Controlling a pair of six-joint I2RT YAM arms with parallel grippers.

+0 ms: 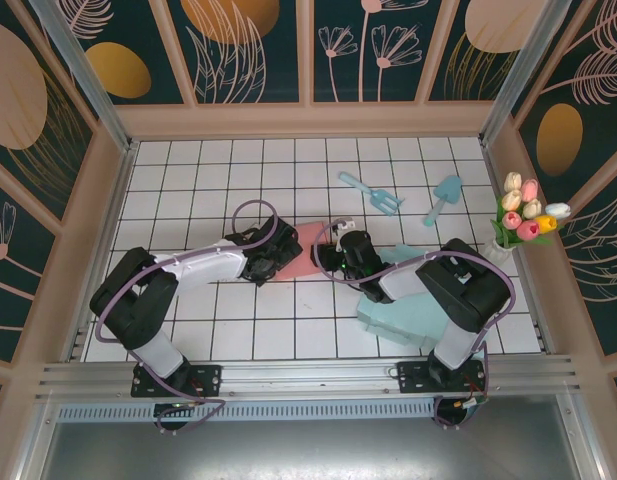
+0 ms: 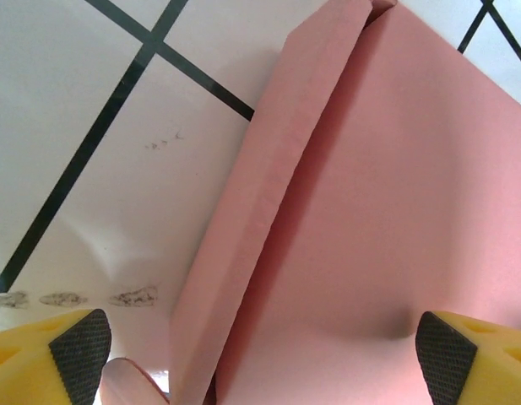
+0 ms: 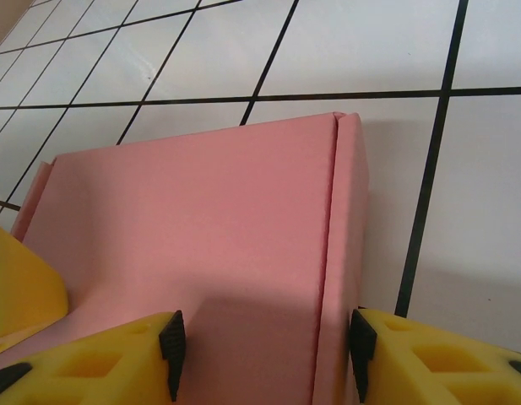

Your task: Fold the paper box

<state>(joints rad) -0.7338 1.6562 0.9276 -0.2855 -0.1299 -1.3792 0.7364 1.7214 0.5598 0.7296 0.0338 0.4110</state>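
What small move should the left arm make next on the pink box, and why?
Probably close the left fingers on the raised side flap of the pink paper box. They stand wide open astride that flap, not touching it, while the right fingers sit at the box's opposite edge.

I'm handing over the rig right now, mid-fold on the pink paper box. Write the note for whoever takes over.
Left gripper: fingers wide open, straddling the raised side flap of the pink box, holding nothing.
Right gripper: fingers part open over the box's opposite edge flap; whether it grips is unclear.
The box lies between the two grippers; a light blue paper stack sits by the right arm.
Done: both side flaps look creased.
Left: the rest of the fold; the box looks mostly flat.
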